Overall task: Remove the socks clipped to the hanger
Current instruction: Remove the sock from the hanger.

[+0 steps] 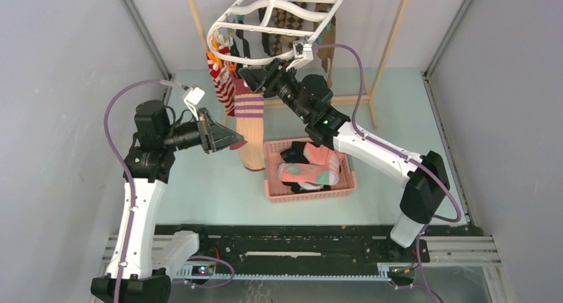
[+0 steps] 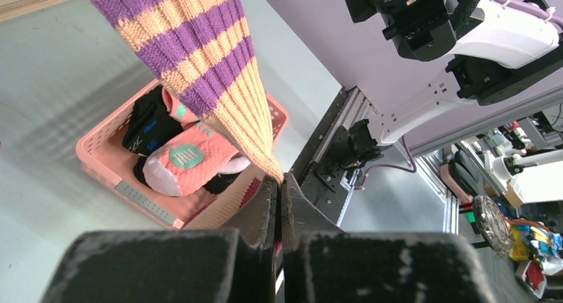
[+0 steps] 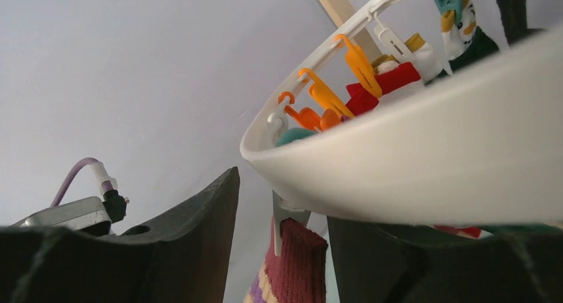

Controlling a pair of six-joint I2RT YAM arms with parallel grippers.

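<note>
Purple-striped sock (image 1: 250, 117) hangs from hanger (image 1: 265, 14) above worktop (image 1: 199, 183), long axis vertical. Heel pinched in closed left hand (image 1: 237, 142). Right hand (image 1: 247, 76) part-open astride sock's clip (image 3: 282, 213).

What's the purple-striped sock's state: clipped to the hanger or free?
Clipped: a clip under the hanger holds the purple-striped sock by its cuff, inside the open right gripper; the left gripper pinches its heel.
</note>
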